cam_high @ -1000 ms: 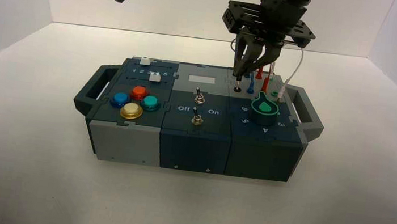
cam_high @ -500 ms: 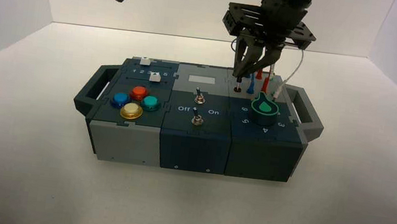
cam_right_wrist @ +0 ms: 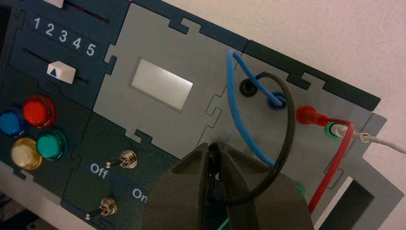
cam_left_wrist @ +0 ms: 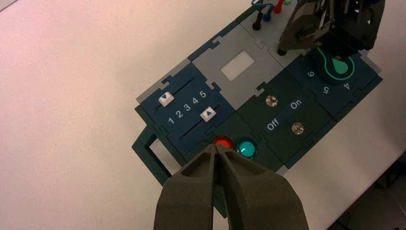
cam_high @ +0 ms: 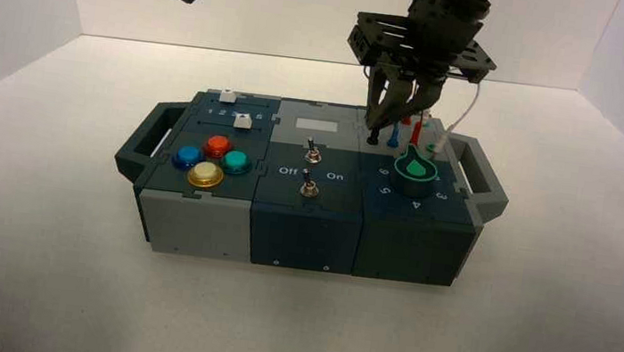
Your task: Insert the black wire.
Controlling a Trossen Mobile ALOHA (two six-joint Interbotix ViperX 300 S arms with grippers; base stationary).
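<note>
Two grippers, listed with the box, left to right. Left gripper [cam_left_wrist: 215, 147]: parked at the upper left of the high view, fingers clenched together. Two white sliders, [cam_high: 227, 96] [cam_high: 243, 121] on the box's left section, left of the right fingers. Four round buttons, blue [cam_high: 189, 156], red [cam_high: 218, 146], yellow [cam_high: 206, 173] and green [cam_high: 236, 161], nearer the camera than the sliders, also left of those fingers. One pale display window [cam_high: 317, 125], middle section, just left of the right fingertips. Two metal toggle switches, [cam_high: 314, 153] [cam_high: 310, 186] left of the same fingers and nearer the camera. Right gripper [cam_high: 373, 122]: low at the left side of the wire panel, fingers grasping one plug of the black wire. Black wire [cam_right_wrist: 289, 115]: gripped end down at the panel under the fingertips, how deeply seated cannot be told; the cable loops to a black socket [cam_right_wrist: 248, 87] farther back. Blue wire [cam_right_wrist: 237, 105], red wire [cam_right_wrist: 335, 167] and white wire [cam_high: 462, 114]: plugs right of the fingertips. One dark knob with green outline [cam_high: 415, 172]: right of the fingertips, nearer the camera.
</note>
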